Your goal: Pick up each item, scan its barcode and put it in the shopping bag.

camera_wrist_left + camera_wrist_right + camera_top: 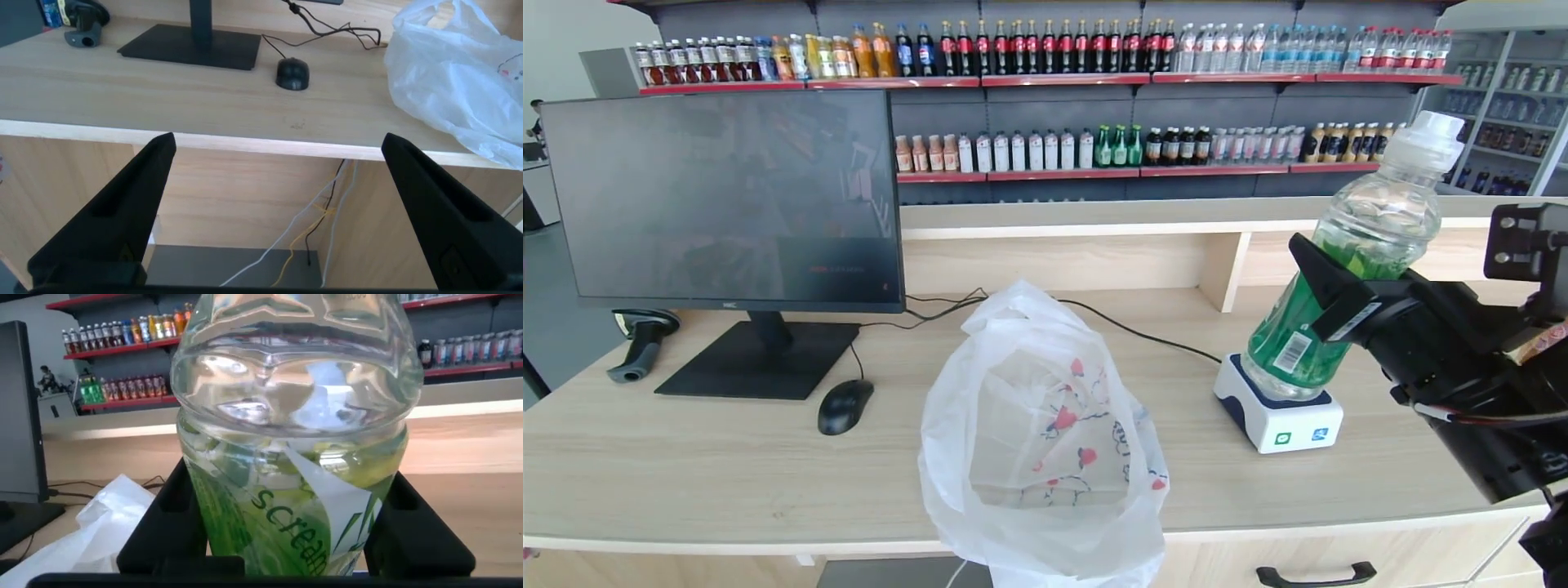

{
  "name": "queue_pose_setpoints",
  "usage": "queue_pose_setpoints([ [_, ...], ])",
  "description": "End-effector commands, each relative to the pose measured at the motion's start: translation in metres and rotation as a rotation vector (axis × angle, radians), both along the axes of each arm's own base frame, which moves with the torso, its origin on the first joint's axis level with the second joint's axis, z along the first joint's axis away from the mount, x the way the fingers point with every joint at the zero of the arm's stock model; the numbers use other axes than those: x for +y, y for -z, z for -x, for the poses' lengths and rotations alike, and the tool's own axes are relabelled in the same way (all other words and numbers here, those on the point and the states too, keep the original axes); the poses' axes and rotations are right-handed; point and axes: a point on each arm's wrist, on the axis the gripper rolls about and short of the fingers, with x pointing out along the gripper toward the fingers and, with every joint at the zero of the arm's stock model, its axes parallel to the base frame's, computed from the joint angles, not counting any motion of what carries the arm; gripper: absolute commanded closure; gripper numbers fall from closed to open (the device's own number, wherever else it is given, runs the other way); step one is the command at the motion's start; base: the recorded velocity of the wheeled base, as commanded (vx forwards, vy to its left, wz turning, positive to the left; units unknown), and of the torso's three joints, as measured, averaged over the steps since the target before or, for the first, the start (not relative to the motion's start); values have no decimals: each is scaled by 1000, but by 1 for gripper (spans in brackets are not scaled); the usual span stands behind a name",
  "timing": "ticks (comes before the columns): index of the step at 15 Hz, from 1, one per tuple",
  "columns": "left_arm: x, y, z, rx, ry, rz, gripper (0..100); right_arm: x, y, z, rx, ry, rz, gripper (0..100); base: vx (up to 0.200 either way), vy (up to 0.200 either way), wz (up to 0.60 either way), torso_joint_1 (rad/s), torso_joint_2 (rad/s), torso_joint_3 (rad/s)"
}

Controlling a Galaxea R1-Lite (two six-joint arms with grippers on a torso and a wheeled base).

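A clear bottle with a green label is held tilted just above the small white and blue scanner at the counter's right, its barcode facing outward. My right gripper is shut on the bottle, its black fingers pressing both sides of the label. A white plastic shopping bag with red print stands open at the counter's front middle, also seen as the bag. My left gripper is held open and empty just in front of the counter's front edge.
A monitor on a black stand occupies the counter's left, with a black mouse and a handheld scanner near it. A cable runs across the back. Drink shelves line the wall behind.
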Motion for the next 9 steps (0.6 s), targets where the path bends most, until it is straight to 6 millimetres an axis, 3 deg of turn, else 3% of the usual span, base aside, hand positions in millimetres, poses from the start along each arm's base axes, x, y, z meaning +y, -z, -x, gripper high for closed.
queue_pose_setpoints([
  [1, 0, 0, 0, -1, 0, 2, 0, 3, 4, 0, 17, -12, 1, 100, 0, 200, 0, -7, 2, 2],
  [4, 0, 0, 0, -1, 0, 2, 0, 8, 5, -1, 21, -31, -4, 100, 0, 200, 0, 6, 4, 4],
  [9, 0, 0, 0, -2, 0, 1, 0, 11, 1, -1, 5, -44, -14, 100, 0, 0, 0, 0, 0, 0],
])
